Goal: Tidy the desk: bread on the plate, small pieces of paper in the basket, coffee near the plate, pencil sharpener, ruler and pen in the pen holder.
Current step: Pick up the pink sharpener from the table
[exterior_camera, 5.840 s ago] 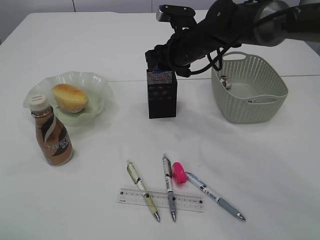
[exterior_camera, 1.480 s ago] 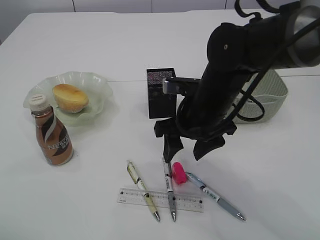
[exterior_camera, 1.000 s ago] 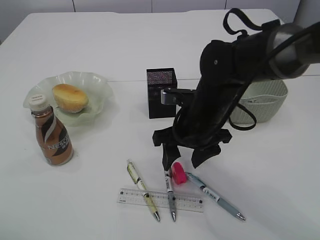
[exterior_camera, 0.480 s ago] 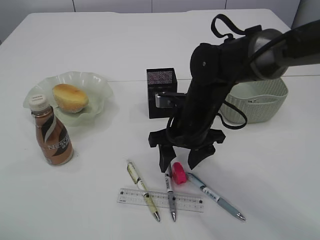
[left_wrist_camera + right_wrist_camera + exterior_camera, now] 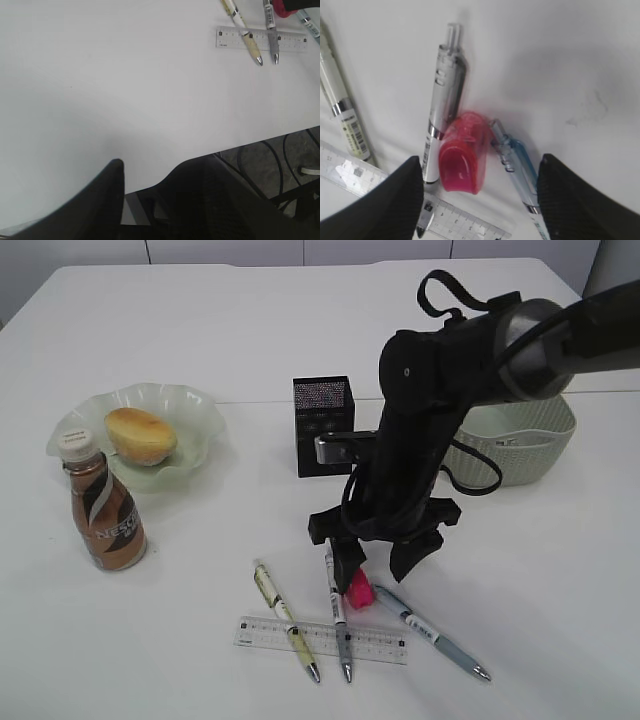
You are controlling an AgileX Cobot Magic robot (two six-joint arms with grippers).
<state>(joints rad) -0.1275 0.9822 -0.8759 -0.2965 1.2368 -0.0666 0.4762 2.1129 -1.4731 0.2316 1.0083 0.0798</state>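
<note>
The right gripper (image 5: 378, 565) has come down from the pen holder (image 5: 323, 426) and now straddles the pink pencil sharpener (image 5: 462, 159), jaws apart, nothing held. The sharpener lies at the holder's six o'clock, seemingly touching two pens; pickup looks imminent.

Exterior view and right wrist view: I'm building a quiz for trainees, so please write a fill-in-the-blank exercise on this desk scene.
1. The bread lies on the ____.
2. The right tool stands open over the ____ pencil sharpener.
3. The pens lie across the clear ____.
4. The coffee stands ____.

Missing words: plate; pink; ruler; upright
</note>
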